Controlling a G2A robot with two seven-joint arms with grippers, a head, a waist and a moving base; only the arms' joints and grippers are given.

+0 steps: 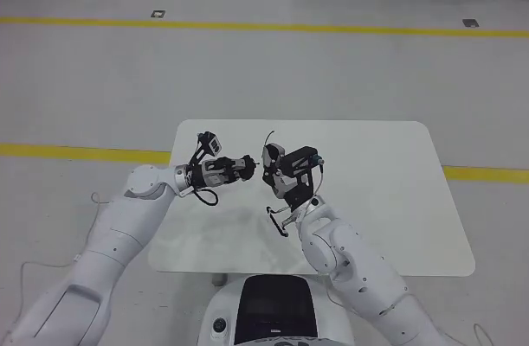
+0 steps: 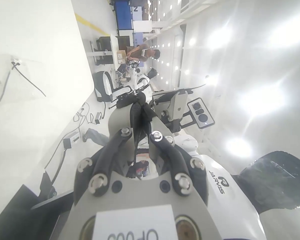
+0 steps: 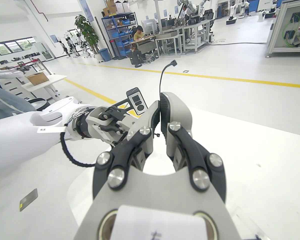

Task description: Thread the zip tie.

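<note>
Closest to the lens, the right gripper (image 3: 160,106) is seen with its jaws pressed together on the zip tie (image 3: 161,78), which is pinched low on its strap between black ribbed pads (image 3: 164,112) set in smooth grey metal fingers (image 3: 181,118). From the pinch the thin, flexible black strap rises and curls over to a small square head (image 3: 173,63). In the top view the head is found at 12 o'clock from that gripper, above the white matte table (image 1: 377,173). The left gripper (image 2: 139,108) is placed at 9 o'clock from the right one, tip to tip with it. Its fingers are drawn close, and a thin dark strap runs between them. This is judged to be a second zip tie, though the pinch point itself is hidden. The step in hand is judged to be the feeding of one tie's tail into the other's slot. For that, the head should be held steady and square to the incoming tip. The tail should be gripped near its end so that it does not buckle. The strap should be bent in a gentle loop rather than kinked, with the toothed face turned towards the pawl.
</note>
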